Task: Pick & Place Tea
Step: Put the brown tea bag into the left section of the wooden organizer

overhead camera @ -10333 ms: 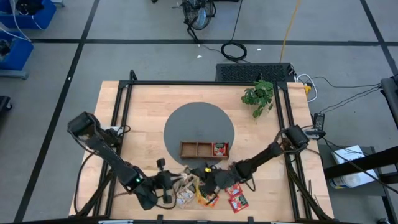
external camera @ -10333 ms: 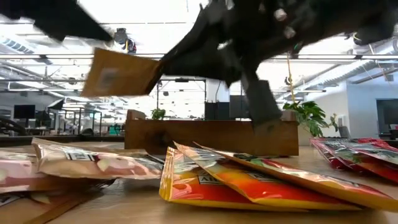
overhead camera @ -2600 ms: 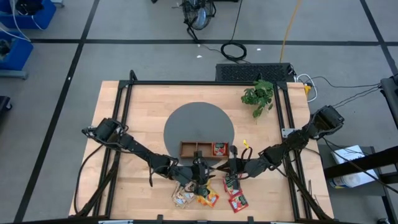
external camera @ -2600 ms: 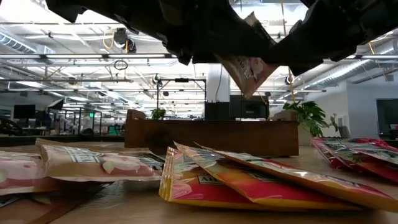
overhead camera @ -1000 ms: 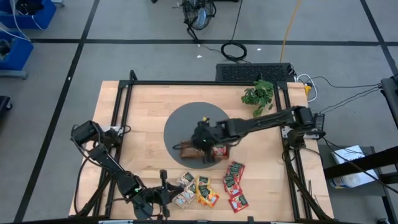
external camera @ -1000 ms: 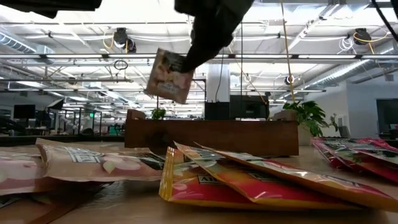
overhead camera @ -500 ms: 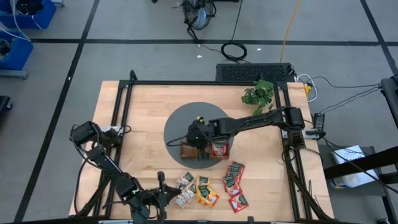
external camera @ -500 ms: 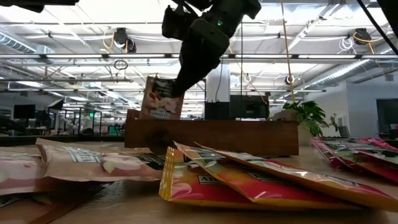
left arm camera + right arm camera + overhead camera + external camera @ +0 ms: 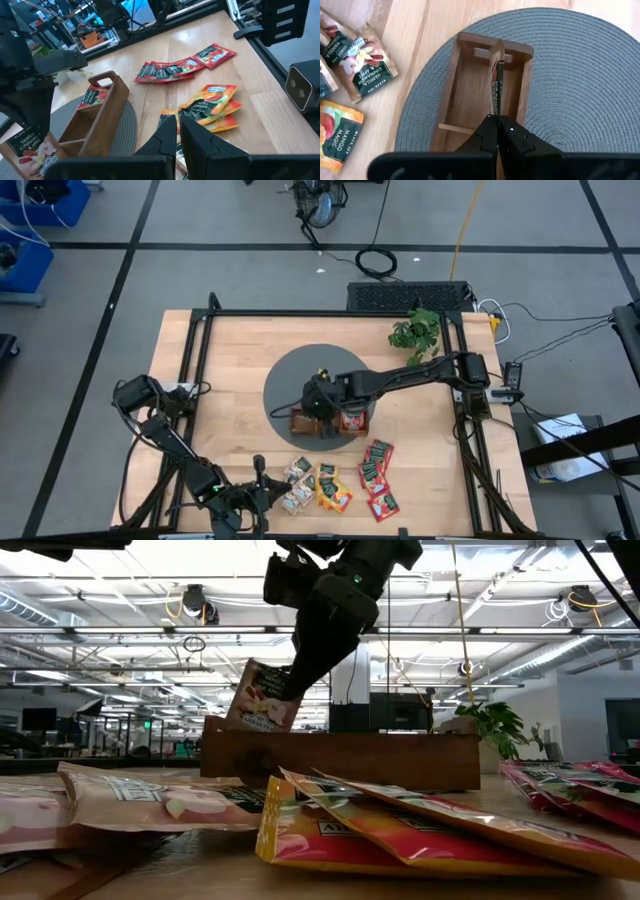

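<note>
One tea packet is pinched in the right gripper from above — right over the tray's left end.

Low view: it hangs upright just above the tray rim, long axis vertical.

Left wrist: left gripper clamped on nothing, parked near the pile — roughly four red, three orange, one red in the tray.

Right wrist: packet edge-on above the end compartment.

Glossy tea packets, wooden tray, woven mat.
</note>
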